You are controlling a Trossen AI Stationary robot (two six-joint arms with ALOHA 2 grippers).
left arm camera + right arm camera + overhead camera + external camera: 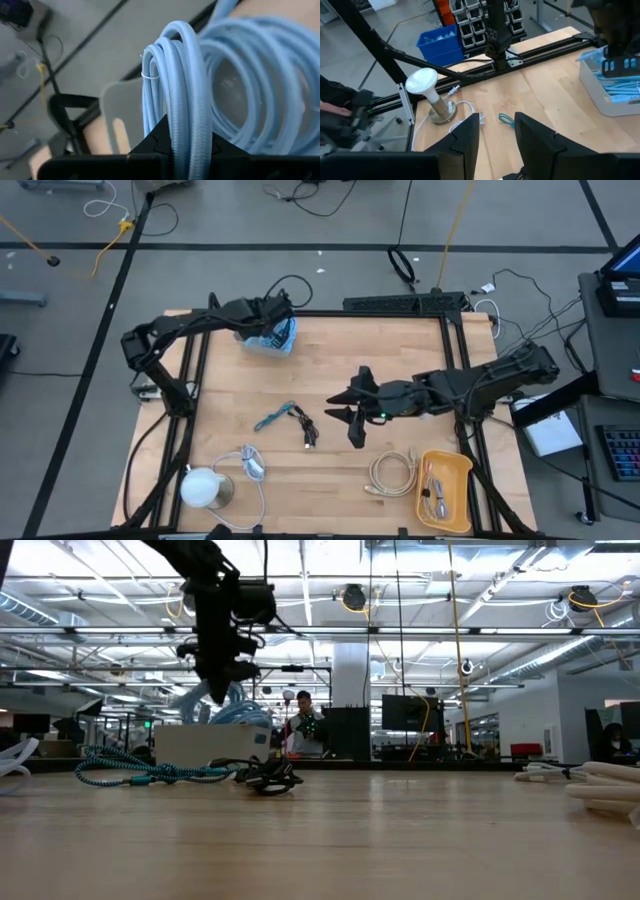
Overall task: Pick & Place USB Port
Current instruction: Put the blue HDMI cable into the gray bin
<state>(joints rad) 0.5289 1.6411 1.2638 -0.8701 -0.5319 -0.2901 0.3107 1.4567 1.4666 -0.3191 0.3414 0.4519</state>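
The left gripper [281, 330], jaws closed on the light blue cable coil [185, 100], hangs over the clear bin [268, 345] at the tabletop [330, 360] rear edge. The right gripper [345, 405], jaws partly open and empty, hovers mid-tabletop.

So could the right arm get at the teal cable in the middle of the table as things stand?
Probably yes. The right gripper hangs open beside the teal cable, with only the black cable lying next to it. The left gripper is busy holding a blue cable coil.

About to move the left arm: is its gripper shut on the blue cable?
Shut on it: the left gripper pinches the blue cable coil, held above the bin.
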